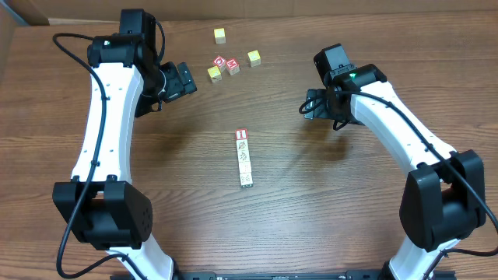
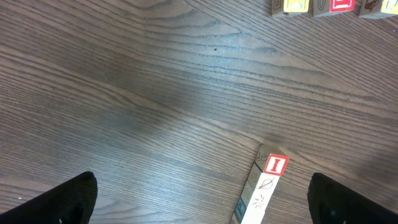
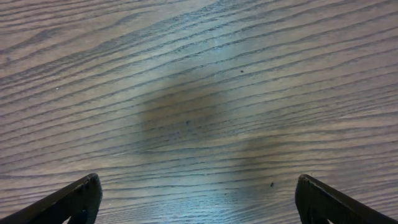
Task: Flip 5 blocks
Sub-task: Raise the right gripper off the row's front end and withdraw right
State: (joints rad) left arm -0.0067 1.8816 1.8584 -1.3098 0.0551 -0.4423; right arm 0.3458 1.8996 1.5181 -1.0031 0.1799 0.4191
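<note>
The blocks lie in one straight row at the table's middle, touching end to end. The far one is a red-bordered white cube; pale cubes with dark drawings follow, and the near end looks greenish. My left gripper hovers up and to the left of the row, open and holding nothing. In the left wrist view the row's far end shows between the open fingers, nearer the right one, of that gripper. My right gripper is open to the right of the row. Its wrist view shows only bare wood between its fingers.
A loose cluster lies at the back: yellow-faced cubes and two red-faced cubes. Some of them show along the top edge of the left wrist view. The wooden table spreads round the row.
</note>
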